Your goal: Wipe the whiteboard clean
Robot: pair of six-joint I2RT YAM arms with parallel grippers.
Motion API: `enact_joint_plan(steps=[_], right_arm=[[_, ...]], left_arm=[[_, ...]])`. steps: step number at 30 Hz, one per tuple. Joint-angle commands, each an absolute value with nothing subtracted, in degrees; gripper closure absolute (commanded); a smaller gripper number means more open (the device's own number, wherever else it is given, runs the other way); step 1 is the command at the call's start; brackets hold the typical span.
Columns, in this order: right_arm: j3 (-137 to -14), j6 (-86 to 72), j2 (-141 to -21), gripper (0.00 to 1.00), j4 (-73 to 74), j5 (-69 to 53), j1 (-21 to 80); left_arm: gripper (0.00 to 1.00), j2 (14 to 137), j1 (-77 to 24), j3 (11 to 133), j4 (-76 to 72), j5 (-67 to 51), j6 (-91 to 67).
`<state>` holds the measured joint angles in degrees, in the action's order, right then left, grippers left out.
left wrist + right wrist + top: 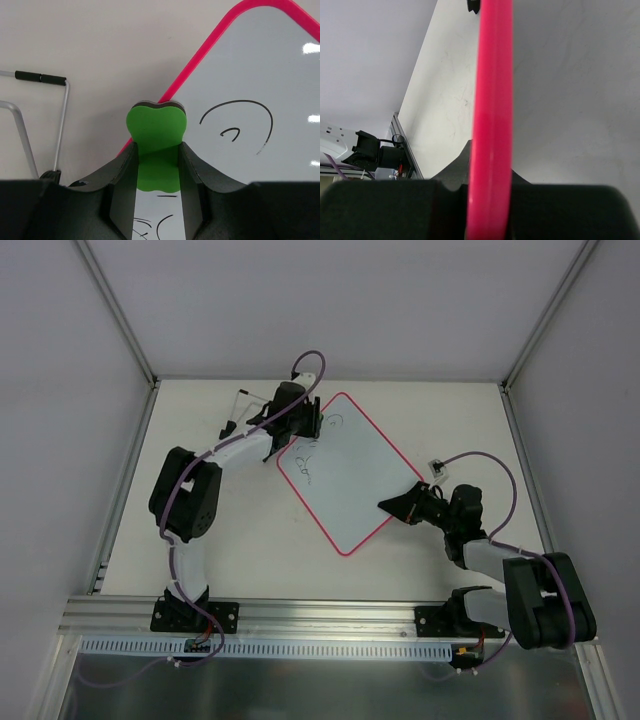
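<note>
The whiteboard is held up over the middle of the table, turned like a diamond, with black pen marks near its far-left corner. At that corner the left gripper pinches the green eraser between its fingers. The eraser's tip is over the board's pink rim; whether it touches, I cannot tell. At the board's near-right edge the right gripper is closed on the rim.

I see three risks. A strong wipe could twist the board out of this thin hold. The eraser could catch on the rim and slip. A stroke going off the board could hit the wire stand beside that corner.
</note>
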<state>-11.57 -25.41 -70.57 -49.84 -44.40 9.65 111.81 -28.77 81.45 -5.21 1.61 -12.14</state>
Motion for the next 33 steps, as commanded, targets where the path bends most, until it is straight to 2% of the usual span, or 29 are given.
enact_joint_plan(steps=[1, 13, 20, 27, 33], right_arm=[[-13.6, -13.4, -68.2, 1.00, -55.1, -54.7, 12.3], [-14.0, -12.0, -67.6, 1.00, -53.2, -54.4, 12.6], [-13.8, -12.0, -67.4, 1.00, -53.1, -54.4, 12.6], [-13.8, -11.9, -67.6, 1.00, -53.2, -54.1, 12.6], [-13.9, -11.8, -67.8, 1.00, -53.3, -54.1, 12.6]], left_arm=[[1.00, 114.6, -31.5, 84.0, -4.2, -5.3, -9.7], [1.00, 114.6, -39.0, 87.9, -4.1, -8.4, -6.6], [1.00, 115.8, -36.2, 86.7, -4.1, -3.7, -12.4], [1.00, 113.2, -31.4, 80.8, -4.1, 1.1, -19.0], [1.00, 109.8, -30.1, 70.3, -4.8, 4.8, -23.9]])
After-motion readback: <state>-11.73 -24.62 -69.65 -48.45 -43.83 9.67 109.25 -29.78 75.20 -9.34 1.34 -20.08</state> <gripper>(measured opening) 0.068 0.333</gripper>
